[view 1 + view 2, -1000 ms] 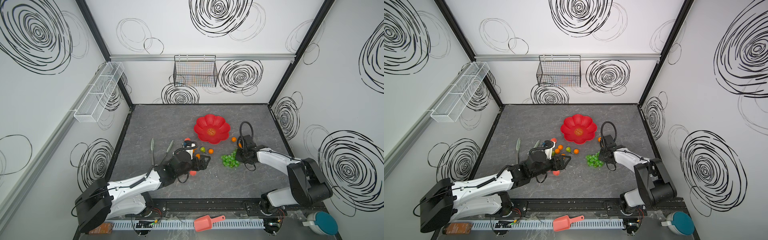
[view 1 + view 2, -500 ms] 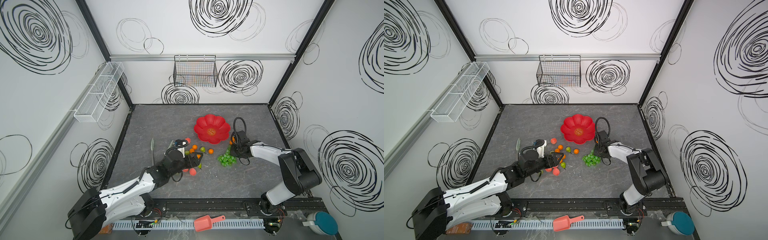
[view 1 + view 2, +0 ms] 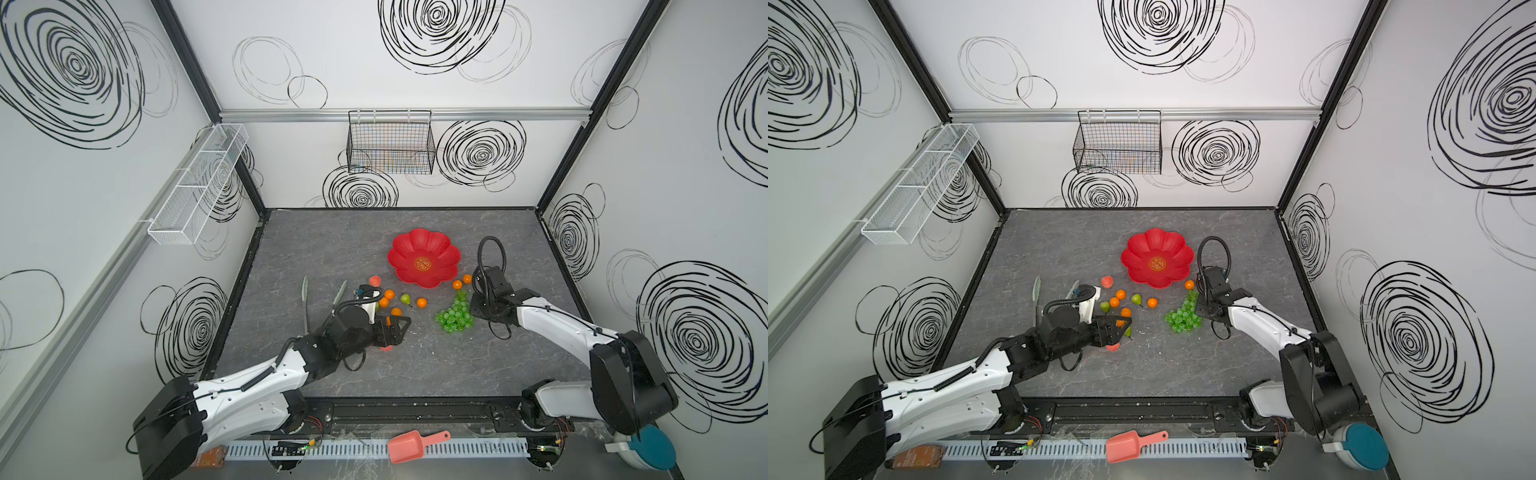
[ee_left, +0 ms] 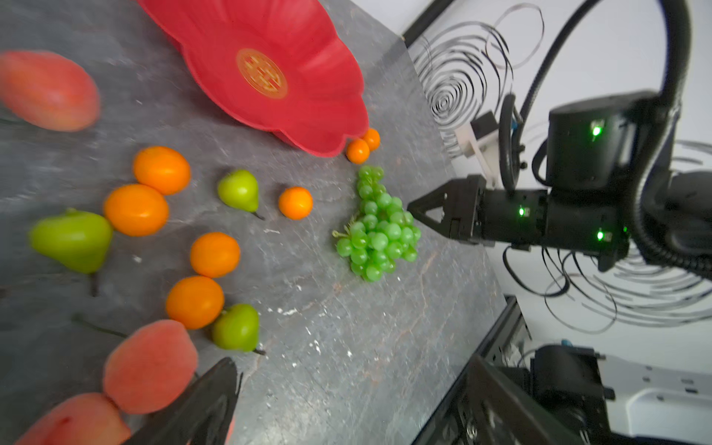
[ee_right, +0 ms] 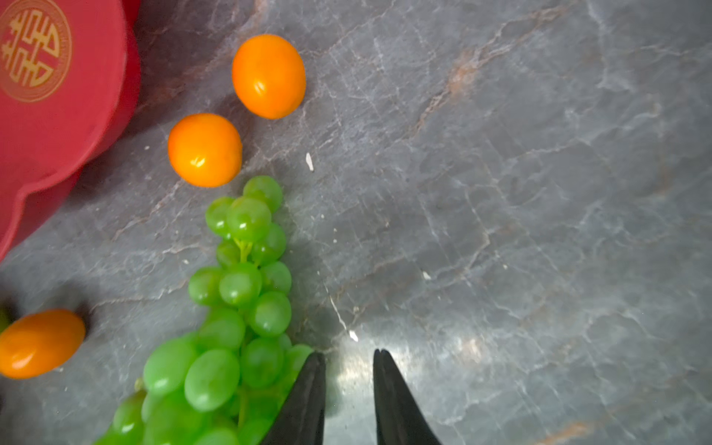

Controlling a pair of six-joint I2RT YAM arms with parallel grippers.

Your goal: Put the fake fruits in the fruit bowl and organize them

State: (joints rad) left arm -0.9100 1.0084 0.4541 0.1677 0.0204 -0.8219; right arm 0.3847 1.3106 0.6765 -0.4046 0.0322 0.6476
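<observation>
Has right end effector (image 5: 348,352) still beside the grapes (image 5: 239,285), between bench middle and right edge, narrowly parted, holding nothing; probably lining up the grape pick, so needs a wider opening first; cannot tell for left end effector (image 3: 397,328).

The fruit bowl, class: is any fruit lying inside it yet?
No, the fruit bowl shows only its bare red inside and gold centre mark, and the grapes lie outside it.
</observation>
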